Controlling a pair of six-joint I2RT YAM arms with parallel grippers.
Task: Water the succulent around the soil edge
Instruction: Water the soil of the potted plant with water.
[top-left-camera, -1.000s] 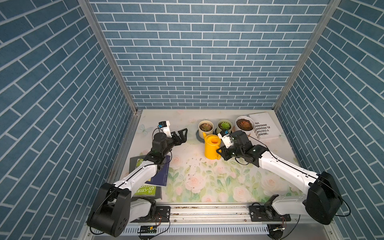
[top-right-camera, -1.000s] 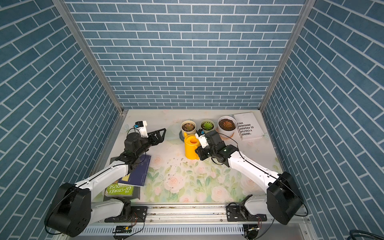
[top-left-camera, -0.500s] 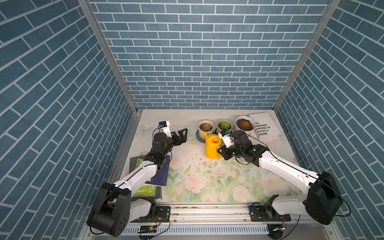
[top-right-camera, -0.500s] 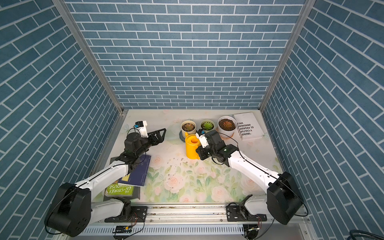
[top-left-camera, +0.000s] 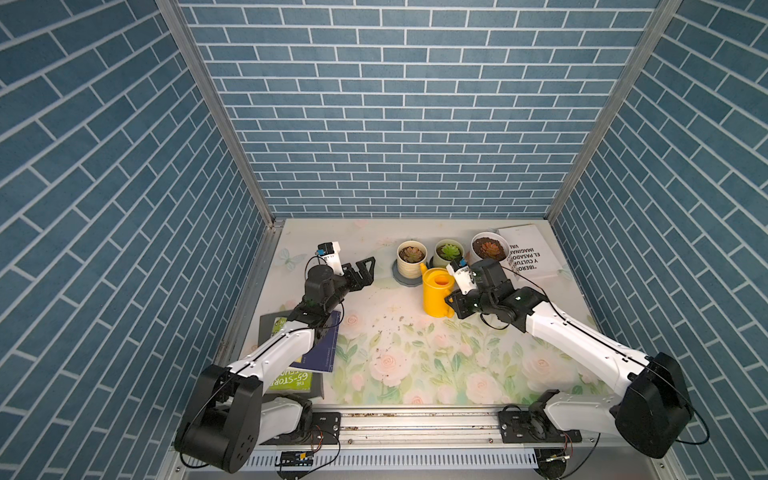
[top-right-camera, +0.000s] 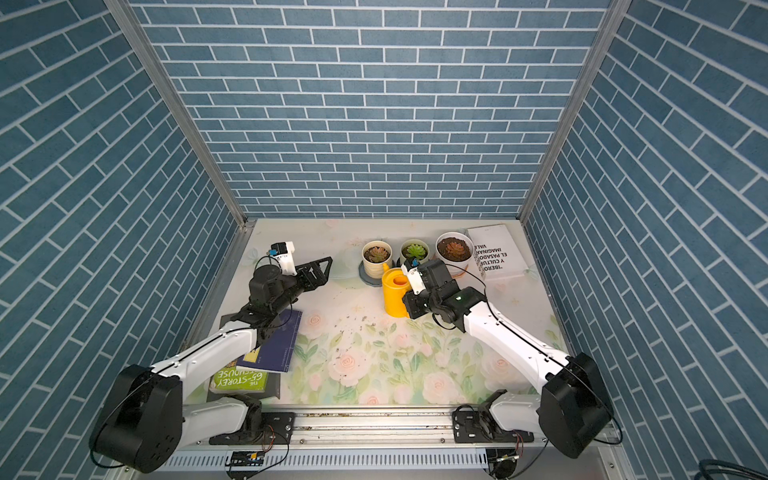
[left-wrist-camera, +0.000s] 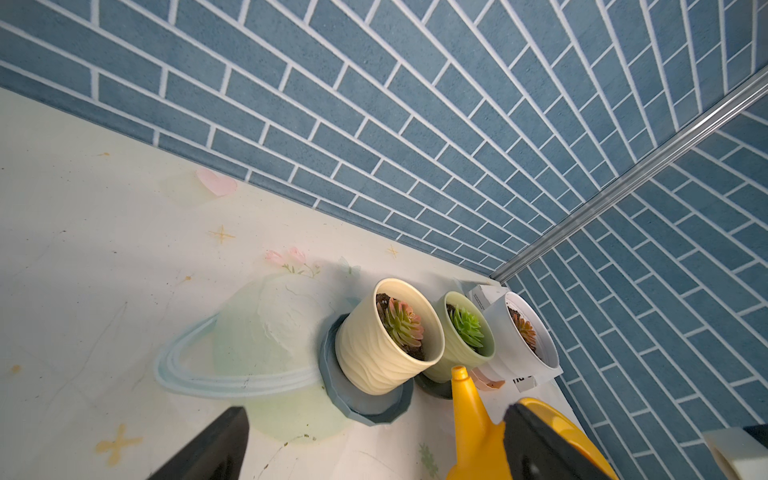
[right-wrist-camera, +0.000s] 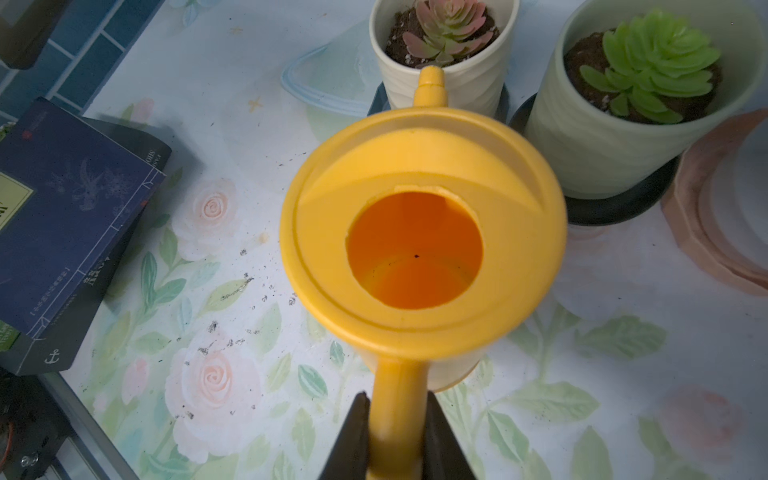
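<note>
Book (top-left-camera: 291, 380) nearest, at 7 o'clock, reads "65-STOREY". Right gripper (right-wrist-camera: 397, 415) clenched on upright yellow watering can (top-left-camera: 436, 297) by its handle, likely staged to lift and pour; left gripper (top-left-camera: 362, 272) released, idle at 10 o'clock. Succulent (top-left-camera: 491, 249) and its soil edge (top-left-camera: 480, 246) sit at 1–2 o'clock from the can, beside white book (top-left-camera: 528, 253) marked "EL PASADO".

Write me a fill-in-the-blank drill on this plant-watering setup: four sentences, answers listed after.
1. The right gripper is shut on the ____ of the yellow watering can.
2. The left gripper is ____ and holds nothing.
3. ____ potted plants stand in a row near the back wall.
4. The reddish-orange succulent grows in a pot coloured ____.
Missing words: handle; open; Three; white.
</note>
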